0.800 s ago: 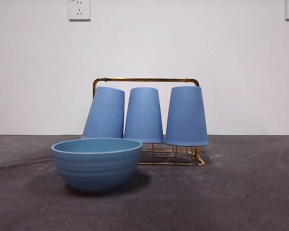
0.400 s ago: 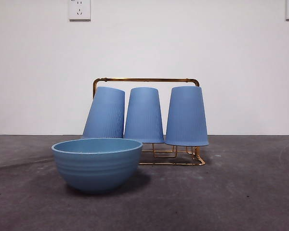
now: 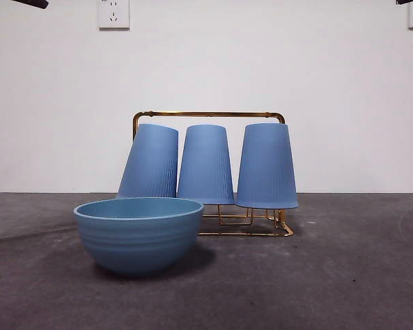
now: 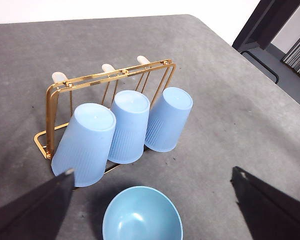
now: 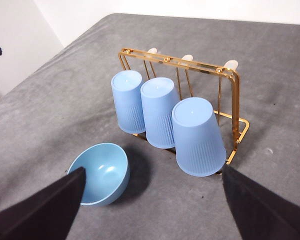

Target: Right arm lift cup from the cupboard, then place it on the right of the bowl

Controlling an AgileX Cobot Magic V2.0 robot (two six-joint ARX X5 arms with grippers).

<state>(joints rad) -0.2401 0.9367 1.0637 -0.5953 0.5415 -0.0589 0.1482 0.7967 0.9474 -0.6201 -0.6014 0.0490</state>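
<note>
Three blue cups hang upside down on the gold rack (image 3: 209, 115); the cup (image 3: 266, 166) at the rack's right end sits untouched on its peg. The bowl (image 3: 138, 234) stands empty in front, on the left. Open grey surface (image 3: 344, 275) lies right of the bowl. Both the right gripper (image 5: 150, 212) and left gripper (image 4: 152, 210) hover high, fingers spread wide, holding nothing.

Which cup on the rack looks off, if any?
The left cup in the front view leans toward the middle cup; the other two hang straight on the gold rack. Nothing looks spilled or damaged.
</note>
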